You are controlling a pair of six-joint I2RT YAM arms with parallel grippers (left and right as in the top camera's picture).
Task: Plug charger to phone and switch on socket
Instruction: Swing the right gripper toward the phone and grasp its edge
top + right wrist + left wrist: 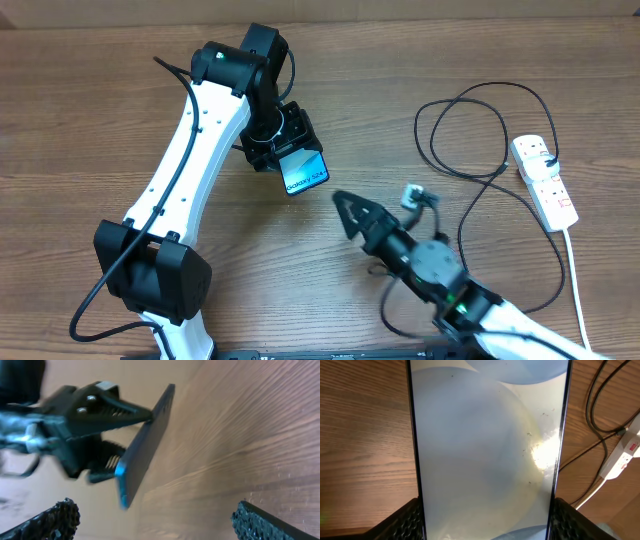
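Both left jaws pinch the phone's point(304, 174) long edges above the table point(420, 50).

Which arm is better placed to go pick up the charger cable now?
The right. The right gripper is open and empty, and the charger lies over on its side. The left gripper is shut on the phone, holding it in the air.

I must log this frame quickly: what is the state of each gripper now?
Left gripper: closed on the Galaxy S24+ phone.
Right gripper: open, holding nothing.
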